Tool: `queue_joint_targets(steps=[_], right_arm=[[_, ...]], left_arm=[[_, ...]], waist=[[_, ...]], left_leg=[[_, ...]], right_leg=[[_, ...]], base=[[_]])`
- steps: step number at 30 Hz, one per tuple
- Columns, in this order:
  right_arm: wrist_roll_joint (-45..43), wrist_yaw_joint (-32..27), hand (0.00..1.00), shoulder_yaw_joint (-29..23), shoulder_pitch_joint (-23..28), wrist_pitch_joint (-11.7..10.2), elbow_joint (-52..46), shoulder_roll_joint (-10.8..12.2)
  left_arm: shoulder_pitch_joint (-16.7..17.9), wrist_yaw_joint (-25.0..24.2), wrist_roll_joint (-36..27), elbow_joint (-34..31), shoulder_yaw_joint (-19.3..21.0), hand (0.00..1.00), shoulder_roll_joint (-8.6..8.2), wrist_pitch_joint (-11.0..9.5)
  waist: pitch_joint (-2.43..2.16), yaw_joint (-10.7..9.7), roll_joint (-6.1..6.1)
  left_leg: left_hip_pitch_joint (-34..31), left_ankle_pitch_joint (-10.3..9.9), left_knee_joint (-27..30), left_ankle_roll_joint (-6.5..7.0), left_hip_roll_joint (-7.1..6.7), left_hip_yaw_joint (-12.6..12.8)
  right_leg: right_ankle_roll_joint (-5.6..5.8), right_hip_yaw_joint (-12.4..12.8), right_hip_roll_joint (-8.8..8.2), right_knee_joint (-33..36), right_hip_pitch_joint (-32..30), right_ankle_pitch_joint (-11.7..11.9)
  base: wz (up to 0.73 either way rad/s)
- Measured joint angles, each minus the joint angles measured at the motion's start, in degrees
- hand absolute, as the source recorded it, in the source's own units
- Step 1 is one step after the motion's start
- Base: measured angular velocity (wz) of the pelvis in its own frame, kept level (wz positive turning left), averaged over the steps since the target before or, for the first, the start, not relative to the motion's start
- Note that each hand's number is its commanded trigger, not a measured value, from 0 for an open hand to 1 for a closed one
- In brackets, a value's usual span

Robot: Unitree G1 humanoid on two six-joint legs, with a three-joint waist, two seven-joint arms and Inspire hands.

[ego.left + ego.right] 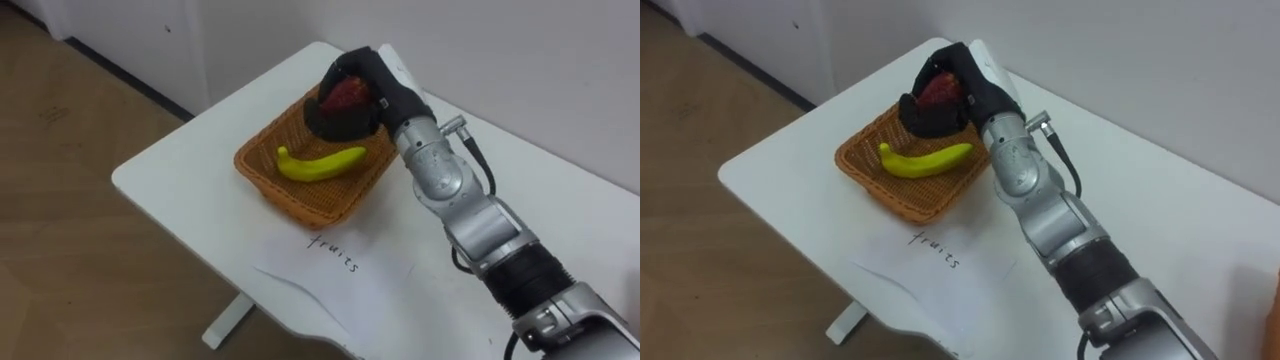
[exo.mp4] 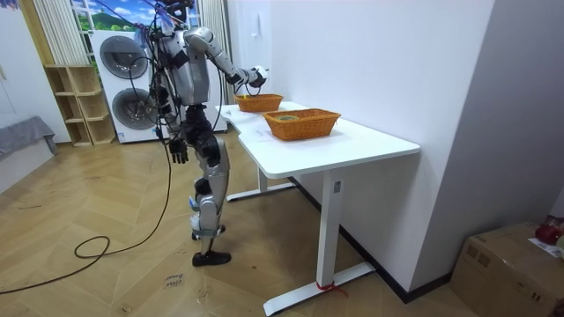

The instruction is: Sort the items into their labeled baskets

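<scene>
The right hand (image 1: 388, 88) is curled round a red fruit (image 1: 345, 95) and holds it just above the far corner of the fruit basket (image 1: 262, 172). A banana (image 1: 320, 165) already lies inside that basket, so by my reading one fruit is sorted and the red one is about to be let go. It is not yet down in the basket.

A second basket (image 2: 302, 123) stands further along the worktop (image 1: 180, 180), well apart from the first. Something dark lies in it, too small to make out, so I cannot say how much of the office supplies is done.

A sheet of paper (image 1: 330, 270) with handwriting lies on the worktop just in front of the fruit basket. Nothing stands between the hand and the basket; the banana leaves room beside it.

The robot stands at the long side of the worktop, with its left hand (image 2: 179, 151) hanging at its side. Behind it are washing machines (image 2: 123, 57) and a wooden shelf (image 2: 75, 106).
</scene>
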Motion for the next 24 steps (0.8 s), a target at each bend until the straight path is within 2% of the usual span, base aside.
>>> queue_joint_targets(steps=[7, 13, 21, 24], right_arm=[[-0.6, 0.5, 1.0, 0.0, 0.0, 1.1, 0.0, 0.1], [-0.5, 1.3, 1.0, 0.0, 0.0, 1.1, 0.3, 0.0], [-0.4, 2.0, 1.0, 0.0, 0.0, 1.1, 2.2, 0.0], [-0.4, 2.2, 1.0, 0.0, 0.1, 1.1, 2.6, 0.0]], left_arm=[[-0.4, -0.7, 0.0, 0.1, 0.0, 0.0, 0.22, 0.1], [0.0, -1.4, 1.4, 0.0, 0.0, 0.0, 1.28, 0.1], [0.0, -1.5, 3.4, 0.0, 0.1, 0.0, 1.38, 0.0], [0.1, -2.3, 4.9, 0.0, 0.1, 0.0, 1.38, 0.0]], waist=[[-0.13, 0.0, 0.15], [-0.37, 0.1, -0.09], [-0.8, 1.2, -0.63], [-0.79, 1.2, -0.61]], left_leg=[[-0.2, 0.0, 0.8, 0.09, -0.07, 0.1], [0.2, 0.0, 0.8, 0.08, -0.11, -0.1], [0.3, 0.0, 0.9, 0.07, -0.14, 0.1], [0.3, 0.0, 0.9, 0.07, -0.13, 0.1]], right_leg=[[0.0, 0.1, -0.04, 0.1, 0.1, 0.0], [0.0, 0.1, 0.02, 0.0, 0.6, 0.0], [-0.01, 0.0, 0.09, -0.1, 0.9, 0.0], [-0.01, 0.1, 0.09, -0.1, 0.9, 0.0]], base=[[0.0], [0.0], [0.0], [0.0]])
